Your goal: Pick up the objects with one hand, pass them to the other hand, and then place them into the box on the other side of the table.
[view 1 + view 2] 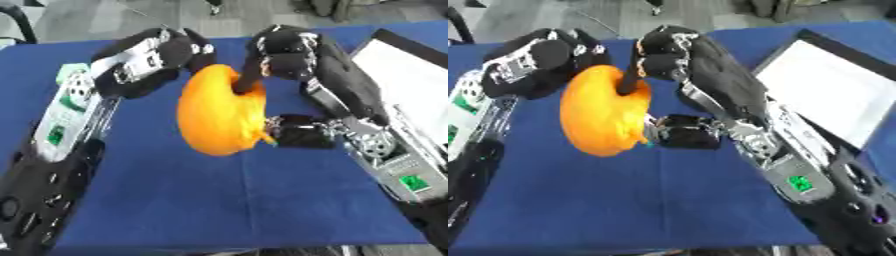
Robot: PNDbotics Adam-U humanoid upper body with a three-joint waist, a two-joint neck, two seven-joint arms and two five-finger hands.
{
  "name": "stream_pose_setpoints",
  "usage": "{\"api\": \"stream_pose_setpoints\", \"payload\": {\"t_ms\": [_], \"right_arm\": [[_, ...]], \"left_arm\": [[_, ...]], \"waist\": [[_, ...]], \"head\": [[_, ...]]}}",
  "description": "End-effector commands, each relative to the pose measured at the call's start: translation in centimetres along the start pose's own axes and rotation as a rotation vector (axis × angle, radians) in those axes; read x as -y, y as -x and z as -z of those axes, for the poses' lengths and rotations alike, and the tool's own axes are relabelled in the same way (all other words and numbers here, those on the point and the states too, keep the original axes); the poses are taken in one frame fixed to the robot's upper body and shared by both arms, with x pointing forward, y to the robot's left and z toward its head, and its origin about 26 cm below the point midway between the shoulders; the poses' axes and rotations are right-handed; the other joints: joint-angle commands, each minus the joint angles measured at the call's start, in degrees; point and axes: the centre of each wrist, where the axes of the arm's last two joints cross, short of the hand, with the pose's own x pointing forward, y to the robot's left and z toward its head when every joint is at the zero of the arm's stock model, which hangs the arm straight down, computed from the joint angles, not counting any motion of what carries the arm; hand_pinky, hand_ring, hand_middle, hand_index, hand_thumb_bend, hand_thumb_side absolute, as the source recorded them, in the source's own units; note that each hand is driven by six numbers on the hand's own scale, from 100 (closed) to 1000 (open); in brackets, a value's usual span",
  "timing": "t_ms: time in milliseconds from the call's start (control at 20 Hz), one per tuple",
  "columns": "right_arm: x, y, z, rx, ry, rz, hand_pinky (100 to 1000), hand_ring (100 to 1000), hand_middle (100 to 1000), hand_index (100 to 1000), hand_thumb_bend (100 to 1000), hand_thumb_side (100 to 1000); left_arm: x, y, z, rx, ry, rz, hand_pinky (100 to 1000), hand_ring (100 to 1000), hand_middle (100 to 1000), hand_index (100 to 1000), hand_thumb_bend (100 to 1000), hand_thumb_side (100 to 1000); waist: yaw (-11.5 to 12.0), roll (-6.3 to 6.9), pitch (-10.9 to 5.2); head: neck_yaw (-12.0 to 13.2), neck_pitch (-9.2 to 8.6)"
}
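A round orange object with a glossy skin hangs above the middle of the blue table, between my two hands. My left hand comes in from the upper left, its fingers curled against the object's top left side. My right hand reaches in from the right. Its fingers hook over the top of the object and its thumb presses the lower right side. The far side of the object is hidden.
A shallow box with a white inside and a dark rim lies at the right edge of the table. My right forearm stretches across the table in front of it. Grey floor shows beyond the far edge.
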Motion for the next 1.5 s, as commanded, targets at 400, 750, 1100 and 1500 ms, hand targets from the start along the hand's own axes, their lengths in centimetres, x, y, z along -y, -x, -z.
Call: {"api": "stream_pose_setpoints", "payload": {"t_ms": [400,750,1100,1500], "right_arm": [[0.9,0.4,0.0,0.012,0.047,-0.036,668,508,422,275,100,100],[4.0,2.5,-2.1,-0.143,0.149,-0.136,668,508,421,280,100,100],[7.1,7.8,-7.5,-0.59,0.164,-0.372,669,519,426,318,100,334],[6.6,16.5,-19.4,-1.246,0.007,-0.517,714,608,552,636,100,251]], "left_arm": [[-1.5,-0.4,-0.8,-0.002,-0.177,-0.005,675,572,604,711,100,873],[-3.4,-0.7,-5.7,-0.085,-0.424,0.066,673,568,599,698,100,842],[-2.8,-0.4,-12.2,-0.216,-0.642,0.135,672,565,594,692,100,849],[-0.8,0.6,-17.5,-0.371,-0.86,0.183,671,562,590,686,100,872]], "waist": [[0.05,-0.2,-0.88],[0.17,0.03,-0.9],[1.04,0.37,-1.11],[2.63,0.25,-1.42]], "head": [[-1.81,-0.15],[-3.07,-0.15],[-6.36,-0.15],[-9.13,-0.15]]}}
